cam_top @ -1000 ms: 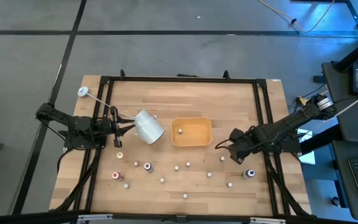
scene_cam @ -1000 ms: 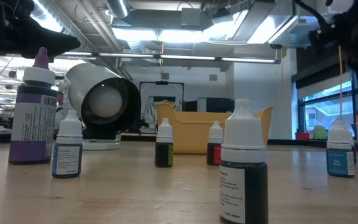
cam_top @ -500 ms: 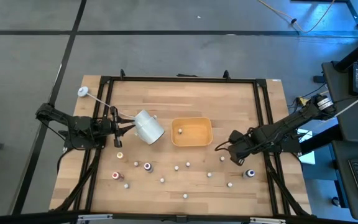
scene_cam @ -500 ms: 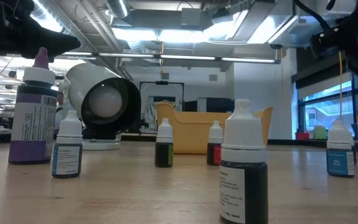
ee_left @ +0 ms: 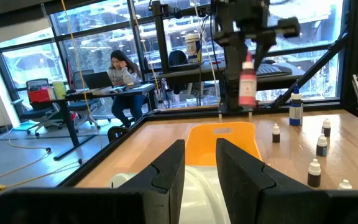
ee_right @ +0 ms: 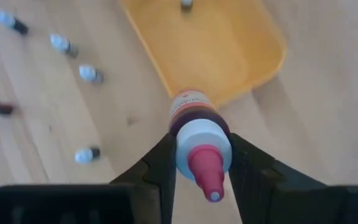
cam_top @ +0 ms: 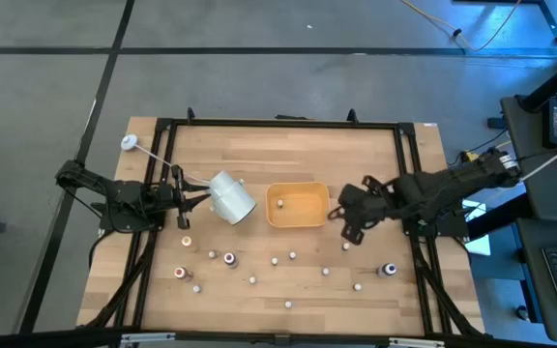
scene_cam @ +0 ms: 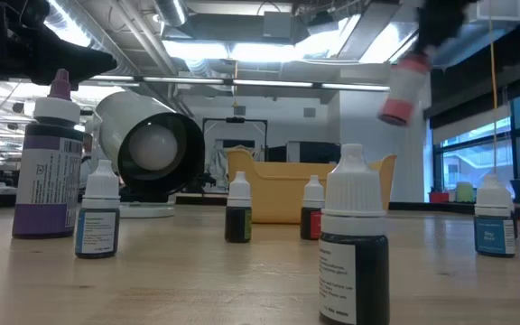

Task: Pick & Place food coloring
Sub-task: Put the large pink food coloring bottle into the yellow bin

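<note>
Right gripper (cam_top: 337, 215) has moved from near the table's right rail over to the right edge of the yellow-orange rounded plastic tray (cam_top: 298, 220), and it now carries a red food coloring bottle (ee_right: 194, 127) lifted clear of the wood. Fingers (ee_right: 160, 158) are clamped on the bottle's white collar. In the low view the bottle (scene_cam: 403, 87) hangs in the air, long axis a bit off vertical, and is blurred. In the right wrist view its red tip points back at the camera and its base faces the tray rim.

One small bottle (cam_top: 281, 204) already lies in the tray. More small bottles (cam_top: 277, 260) stand scattered on the wooden table (cam_top: 288, 155) nearer the front, well apart from the gripper; a dark-capped one (cam_top: 389, 270) stands by the right rail.

Left gripper (cam_top: 199, 200) holds nothing; the large white cylindrical cup (cam_top: 230, 196) stands tilted on its base left of the tray, beyond the part-open fingers (ee_left: 166, 171).
</note>
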Robot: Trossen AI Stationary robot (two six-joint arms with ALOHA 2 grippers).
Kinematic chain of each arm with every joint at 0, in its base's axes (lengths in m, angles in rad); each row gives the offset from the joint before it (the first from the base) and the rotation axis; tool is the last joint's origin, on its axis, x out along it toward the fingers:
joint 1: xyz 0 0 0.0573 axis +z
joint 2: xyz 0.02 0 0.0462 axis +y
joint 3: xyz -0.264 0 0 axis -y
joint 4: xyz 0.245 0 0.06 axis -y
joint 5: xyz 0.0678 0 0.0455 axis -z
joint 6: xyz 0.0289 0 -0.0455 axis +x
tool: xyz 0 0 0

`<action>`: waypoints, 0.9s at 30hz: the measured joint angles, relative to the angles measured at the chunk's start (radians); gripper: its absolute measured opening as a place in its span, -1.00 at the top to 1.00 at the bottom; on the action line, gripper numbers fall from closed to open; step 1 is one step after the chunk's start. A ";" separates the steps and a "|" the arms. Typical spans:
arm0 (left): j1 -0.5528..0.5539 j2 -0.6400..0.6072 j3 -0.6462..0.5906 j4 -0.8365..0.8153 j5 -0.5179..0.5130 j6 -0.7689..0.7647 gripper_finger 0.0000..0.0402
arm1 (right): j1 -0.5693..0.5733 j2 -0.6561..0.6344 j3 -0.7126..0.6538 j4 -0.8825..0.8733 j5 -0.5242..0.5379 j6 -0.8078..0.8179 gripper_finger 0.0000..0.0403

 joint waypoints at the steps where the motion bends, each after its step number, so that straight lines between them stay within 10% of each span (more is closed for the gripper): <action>1: 0.000 0.000 0.000 0.000 0.000 0.000 0.56 | -0.019 0.020 0.028 -0.001 0.000 -0.032 0.41; 27: 0.000 0.000 0.000 0.000 0.000 -0.031 0.56 | -0.357 0.466 0.184 0.039 -0.164 -0.506 0.41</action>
